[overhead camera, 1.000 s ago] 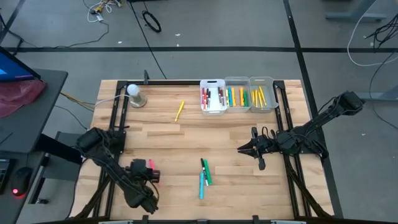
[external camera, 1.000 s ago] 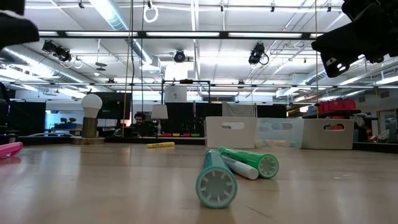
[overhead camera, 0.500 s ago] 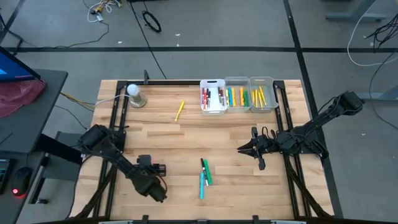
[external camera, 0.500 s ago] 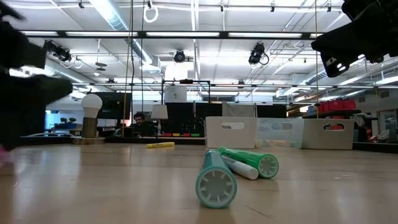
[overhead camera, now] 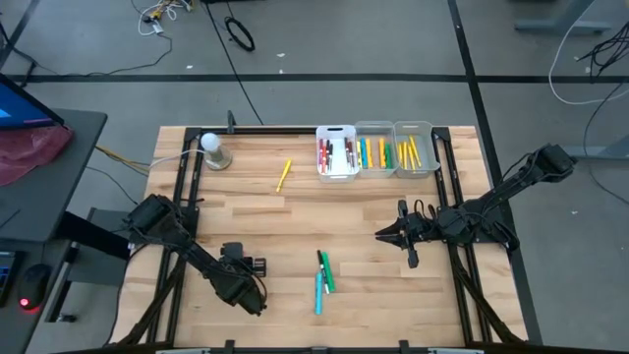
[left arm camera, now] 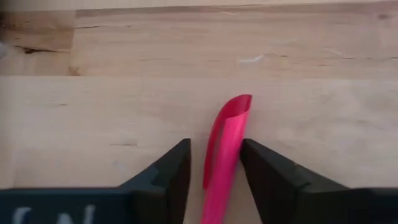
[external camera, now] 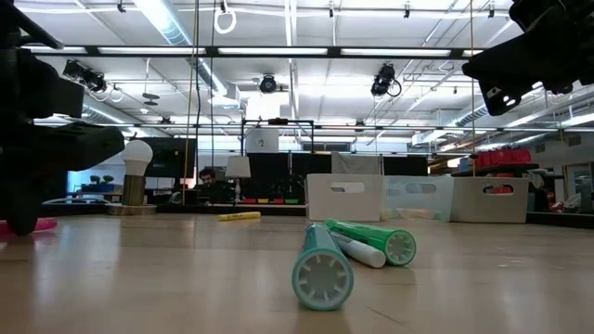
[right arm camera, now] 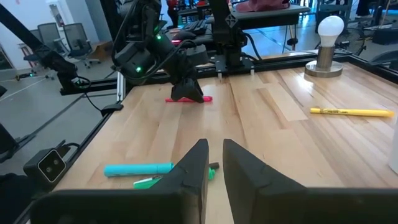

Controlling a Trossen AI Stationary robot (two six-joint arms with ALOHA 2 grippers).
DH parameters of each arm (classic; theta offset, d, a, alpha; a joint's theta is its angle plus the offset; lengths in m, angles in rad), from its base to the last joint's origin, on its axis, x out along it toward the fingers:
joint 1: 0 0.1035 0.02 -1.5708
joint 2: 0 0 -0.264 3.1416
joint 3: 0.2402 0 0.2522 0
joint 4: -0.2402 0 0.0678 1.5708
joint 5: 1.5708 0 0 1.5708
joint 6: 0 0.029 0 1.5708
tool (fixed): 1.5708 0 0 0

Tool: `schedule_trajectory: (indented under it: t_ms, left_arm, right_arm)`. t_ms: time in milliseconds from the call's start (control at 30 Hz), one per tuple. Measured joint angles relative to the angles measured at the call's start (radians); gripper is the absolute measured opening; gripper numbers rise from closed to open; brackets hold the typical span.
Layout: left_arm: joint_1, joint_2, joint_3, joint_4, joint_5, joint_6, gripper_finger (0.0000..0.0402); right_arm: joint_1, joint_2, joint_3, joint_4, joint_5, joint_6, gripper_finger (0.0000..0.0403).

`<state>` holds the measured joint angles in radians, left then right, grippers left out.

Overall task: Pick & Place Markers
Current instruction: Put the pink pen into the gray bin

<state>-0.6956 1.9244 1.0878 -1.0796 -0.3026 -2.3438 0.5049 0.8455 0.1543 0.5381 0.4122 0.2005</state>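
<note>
A pink marker [left arm camera: 227, 149] lies flat on the wood near the table's left front. My left gripper [left arm camera: 214, 146] points steeply down over it, open, one finger on each side. A gap shows at one finger; I cannot tell whether the other touches. In the high view the gripper [overhead camera: 246, 285] hides this marker. A cyan marker [overhead camera: 317, 292] and a green one [overhead camera: 325, 270] lie together at the front middle, a yellow one [overhead camera: 284, 174] farther back. My right gripper [overhead camera: 381, 236] waits at the right, its fingers almost together with nothing between them.
Three small bins [overhead camera: 336, 152] [overhead camera: 374, 149] [overhead camera: 415, 147] holding several markers stand in a row at the table's far edge. A bulb lamp [overhead camera: 214, 149] stands at the far left. Bare wood lies between the loose markers and the bins.
My left gripper has sunk and shifted toward the table's right edge, coming down over the pink marker, which now shows between its fingers. The marker has shifted a little.
</note>
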Motion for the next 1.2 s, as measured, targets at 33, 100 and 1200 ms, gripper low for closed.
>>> schedule_trajectory:
  t_ms: [33,100,1200]
  left_arm:
    - [0.0,0.0,0.0,0.004,-0.009,0.005,0.0143]
    - [0.0,0.002,-0.001,0.012,-0.026,0.02,0.0118]
    - [0.489,0.005,0.123,1.959,-0.053,2.149,0.0046]
  right_arm:
    - [0.0,0.0,0.0,0.0,0.0,0.0,0.0049]
    - [0.0,0.0,0.0,0.0,0.0,0.0,0.0049]
    - [0.0,0.159,-0.001,0.136,0.044,0.087,0.0131]
